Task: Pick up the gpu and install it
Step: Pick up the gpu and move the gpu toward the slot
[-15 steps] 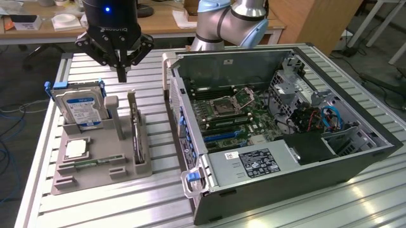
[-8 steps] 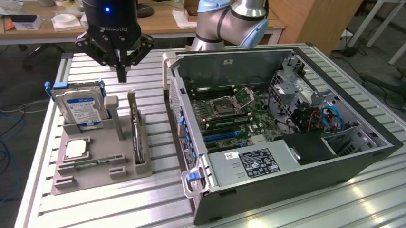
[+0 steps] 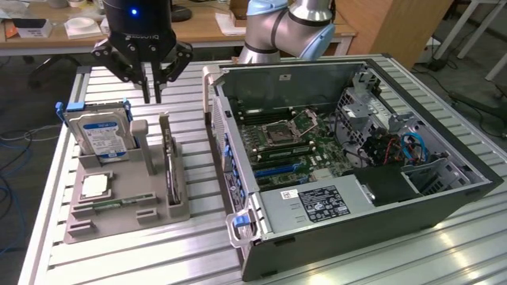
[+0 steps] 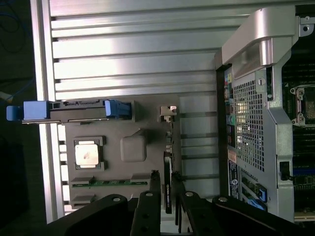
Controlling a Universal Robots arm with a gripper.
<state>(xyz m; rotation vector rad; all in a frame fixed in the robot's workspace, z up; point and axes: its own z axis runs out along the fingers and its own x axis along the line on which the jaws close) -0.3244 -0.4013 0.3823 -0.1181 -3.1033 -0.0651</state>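
Observation:
The gpu (image 3: 168, 163) stands on its edge in a slot of the grey holder tray (image 3: 119, 221), on the exterior view's left of the open computer case (image 3: 341, 178). It shows as a thin dark card with a silver bracket end. My gripper (image 3: 152, 98) hangs above the far end of the tray, fingers pointing down and a narrow gap apart, touching nothing. In the wrist view the gpu's edge (image 4: 168, 189) runs between the two fingers (image 4: 155, 196) of my gripper (image 4: 166, 175). The motherboard (image 3: 289, 142) lies exposed inside the case.
The tray also holds a silver hard drive (image 3: 99, 135) with blue brackets, a CPU (image 3: 95, 185) and a memory stick (image 3: 111, 205). The case wall (image 4: 256, 123) stands close beside the tray. All of it rests on a slatted metal table (image 3: 158, 261).

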